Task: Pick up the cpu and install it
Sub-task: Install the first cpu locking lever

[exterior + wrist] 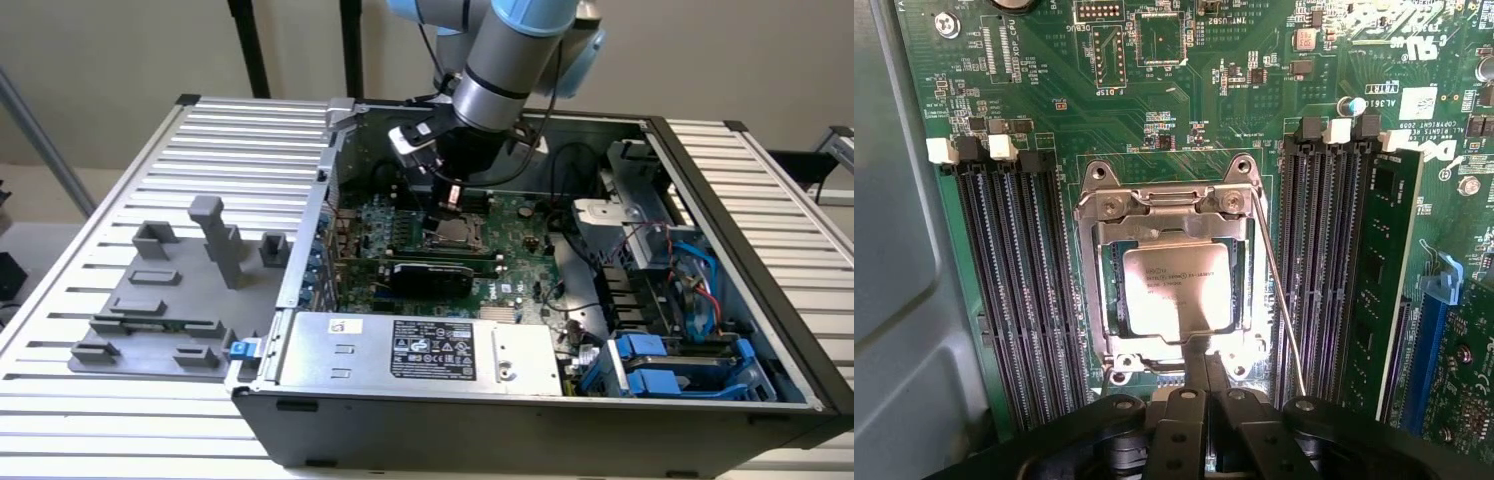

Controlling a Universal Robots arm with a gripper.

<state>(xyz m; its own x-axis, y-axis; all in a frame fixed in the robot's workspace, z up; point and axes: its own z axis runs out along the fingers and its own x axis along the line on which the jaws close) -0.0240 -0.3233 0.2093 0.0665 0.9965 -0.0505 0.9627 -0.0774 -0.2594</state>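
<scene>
The cpu (1179, 288) – a small flat square chip with a shiny silver-beige metal top – lies inside the silver metal socket frame (1094, 250) near the middle of the green motherboard (1154, 110), between the two banks of long black memory slots (1019, 280). So the work looks to be at the installing end, with the chip seated or very nearly so. The thin steel retaining lever (1276, 300) runs along one side of the frame.

The gripper (1199, 365) has its fingers pressed together, tips at the chip's edge. They do not nip that edge; whether they touch it I cannot tell.

The silver and pale blue robot arm (501, 60) reaches steeply down into the open black computer case (534, 430) toward its far wall, wrist pointing almost straight at the board.

Any move from here, I judge, calls for straight vertical travel – sideways drag could skew the chip in its socket.
</scene>
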